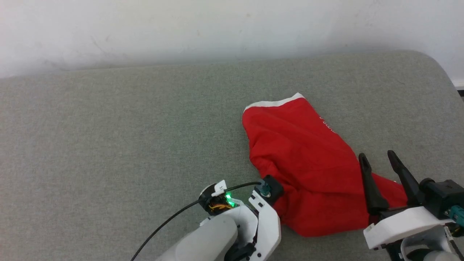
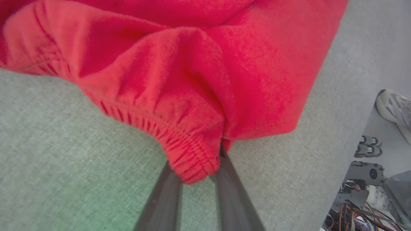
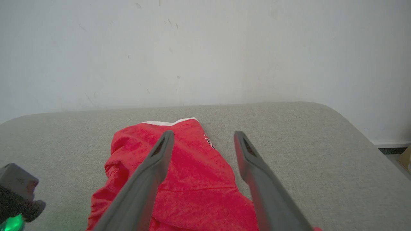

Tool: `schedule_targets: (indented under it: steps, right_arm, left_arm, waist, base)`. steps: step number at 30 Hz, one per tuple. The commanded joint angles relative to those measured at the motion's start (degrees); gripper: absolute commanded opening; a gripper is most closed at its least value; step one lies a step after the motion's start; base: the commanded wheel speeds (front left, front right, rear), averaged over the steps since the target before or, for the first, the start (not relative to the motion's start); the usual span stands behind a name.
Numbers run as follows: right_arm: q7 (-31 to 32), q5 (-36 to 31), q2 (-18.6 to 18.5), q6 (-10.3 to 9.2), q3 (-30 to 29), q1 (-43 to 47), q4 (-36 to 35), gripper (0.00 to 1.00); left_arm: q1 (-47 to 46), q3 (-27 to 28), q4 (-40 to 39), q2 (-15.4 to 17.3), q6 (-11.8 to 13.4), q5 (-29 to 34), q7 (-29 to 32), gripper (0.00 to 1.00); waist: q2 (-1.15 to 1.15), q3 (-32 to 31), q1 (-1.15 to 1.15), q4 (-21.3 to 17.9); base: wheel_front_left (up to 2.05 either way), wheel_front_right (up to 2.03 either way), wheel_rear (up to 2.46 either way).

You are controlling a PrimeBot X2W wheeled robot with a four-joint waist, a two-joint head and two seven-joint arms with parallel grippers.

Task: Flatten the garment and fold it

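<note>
Here we are over the grey-green woven fabric-covered surface (image 1: 108,127), plain white wall (image 1: 217,25) behind it. The garment (image 1: 301,166), a pair of soft red fabric shorts, lies right of centre in the head view. It is not flat: it is bunched and creased, with a leg stretching away toward the wall and ending in a white band at the hem. A line of small white lettering (image 1: 328,126) runs near its right edge, too small to read. At the near left corner of the cloth is the left gripper (image 2: 197,163). In its wrist view the two long dark fingers (image 2: 167,195) stand close together with a fold of the gathered elastic waistband (image 2: 189,154) pinched between them, so those jaws are clamped on the shorts. From the head camera the white wrist housing covers the fingertips, a green light (image 1: 228,197) glows on it, and a thin black cable (image 1: 174,217) trails off toward the bottom edge. On the other side, the right gripper (image 1: 377,155) sits at the near right edge of the red cloth, fingers pointing toward the wall. Its jaws are spread wide with nothing between them. Its left finger lies across the fabric in the head view, though whether it touches I cannot tell. The right wrist view looks along both fingers at the leg with its white hem. At the edge of the left wrist view, beyond the surface, are a pale trainer (image 2: 393,106) on the floor and a tangle of wires and hardware (image 2: 353,211).
</note>
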Motion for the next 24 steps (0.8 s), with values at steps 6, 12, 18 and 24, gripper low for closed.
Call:
schedule_targets:
  steps: [6, 12, 18, 24]
  right_arm:
    - [-0.34, 0.40, 0.13, -0.05, -1.23, 0.53, 0.15, 1.00]
    - [-0.34, 0.54, 0.13, -0.05, -2.41, 1.76, -0.24, 1.00]
    - [-0.13, 0.57, 0.13, -0.05, -3.39, 2.64, -0.58, 1.00]
    - [0.28, 0.23, 0.13, -0.05, -3.14, 2.62, -0.53, 1.00]
  left_arm:
    - [3.05, 4.12, -8.28, 7.82, 3.01, -1.59, -5.95, 0.00]
    - [11.93, 10.15, -19.57, 17.27, 11.12, -3.81, -5.74, 0.00]
    - [25.67, 17.24, -32.28, 25.31, 22.04, -8.07, -3.83, 0.00]
    - [34.02, 20.85, -38.62, 26.75, 26.92, -11.74, -4.67, 1.00]
  waist:
    - [0.00, -2.11, 0.00, 0.74]
    - [0.00, -2.89, 0.00, 1.93]
    - [0.00, -3.16, 0.00, 3.93]
    - [0.00, -3.48, 0.00, 5.03]
  base:
    - [0.00, 0.00, 0.00]
    - [0.00, 0.00, 0.00]
    - [0.00, 0.00, 0.00]
    - [0.00, 0.00, 0.00]
